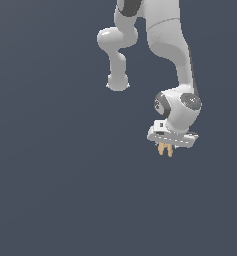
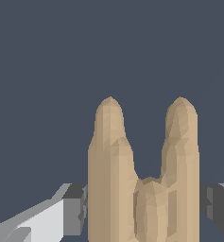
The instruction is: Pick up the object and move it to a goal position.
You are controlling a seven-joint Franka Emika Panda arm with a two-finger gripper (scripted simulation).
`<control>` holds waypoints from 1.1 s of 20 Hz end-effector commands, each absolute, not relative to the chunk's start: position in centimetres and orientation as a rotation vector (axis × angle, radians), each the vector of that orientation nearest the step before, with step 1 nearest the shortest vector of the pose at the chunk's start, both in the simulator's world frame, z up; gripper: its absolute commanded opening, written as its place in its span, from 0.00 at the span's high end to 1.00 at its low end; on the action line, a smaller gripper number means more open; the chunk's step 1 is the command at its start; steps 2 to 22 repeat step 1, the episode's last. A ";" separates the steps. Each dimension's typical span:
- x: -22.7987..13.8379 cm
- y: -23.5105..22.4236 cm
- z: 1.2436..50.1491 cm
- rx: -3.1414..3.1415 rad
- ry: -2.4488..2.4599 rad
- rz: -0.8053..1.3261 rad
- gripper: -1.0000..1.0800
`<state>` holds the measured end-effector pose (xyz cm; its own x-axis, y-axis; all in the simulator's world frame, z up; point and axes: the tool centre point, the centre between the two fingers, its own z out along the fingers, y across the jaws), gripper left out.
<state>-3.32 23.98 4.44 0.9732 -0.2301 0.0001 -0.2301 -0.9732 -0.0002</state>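
A tan object with two rounded prongs [image 1: 165, 148] hangs from under my gripper [image 1: 166, 147] in the exterior view, held in the air against the dark grey background. In the wrist view the same tan object [image 2: 142, 179] fills the middle, its two prongs pointing away from the camera. My gripper [image 2: 144, 208] is shut on it, with one grey finger pad [image 2: 74, 208] on each side pressing against it. No goal marker shows in either view.
The white arm [image 1: 165, 40] reaches down from the top of the exterior view. Everything around it is plain dark grey with no visible surface or edge.
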 end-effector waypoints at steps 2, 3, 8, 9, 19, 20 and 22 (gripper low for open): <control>-3.2 24.2 4.5 -3.120 0.366 0.000 1.00; -3.2 24.2 4.5 -3.120 0.366 0.000 1.00; -3.2 24.2 4.5 -3.120 0.366 0.000 1.00; -3.2 24.2 4.5 -3.120 0.366 0.000 1.00; -3.2 24.2 4.5 -3.120 0.366 0.000 1.00; -3.2 24.2 4.5 -3.120 0.366 0.000 1.00; -3.2 24.2 4.5 -3.120 0.366 0.000 1.00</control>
